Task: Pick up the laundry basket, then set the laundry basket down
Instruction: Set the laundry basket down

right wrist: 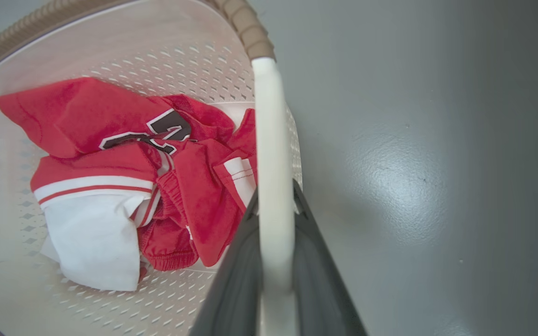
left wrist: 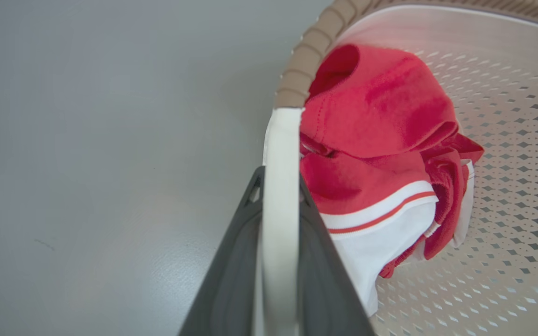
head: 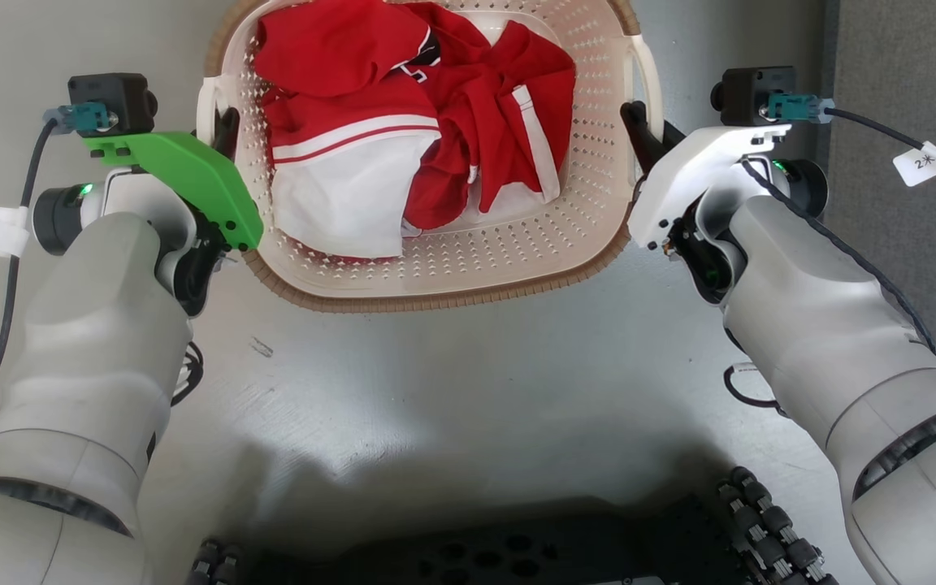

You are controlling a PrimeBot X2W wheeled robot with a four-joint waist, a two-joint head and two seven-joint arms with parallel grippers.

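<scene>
Grey, smooth floor [head: 468, 382] spreads under and around the work, with a darker mat along the far right edge of the head view; the laundry basket [head: 476, 264] sits squarely ahead of the robot, centred between its two arms, and holds crumpled red and white clothes [head: 403, 114]. Whether its base rests on the floor or hangs just clear of it I cannot tell. The line from handle to handle runs straight across the robot's front, so each arm is nearest its own side and neither has to cross over; the left gripper [head: 227, 132] is at the left handle [left wrist: 280, 154] and the right gripper [head: 637, 122] at the right handle [right wrist: 272, 140]. Both wrist views show the same relation: the pale handle bar runs up between the two dark fingers, one finger pressed against each side, so both sets of jaws are clenched on the handles. My judgement is that any lift or lowering depends on both arms moving evenly, keeping that cross line level; otherwise the basket would tip and the clothes slide.
</scene>
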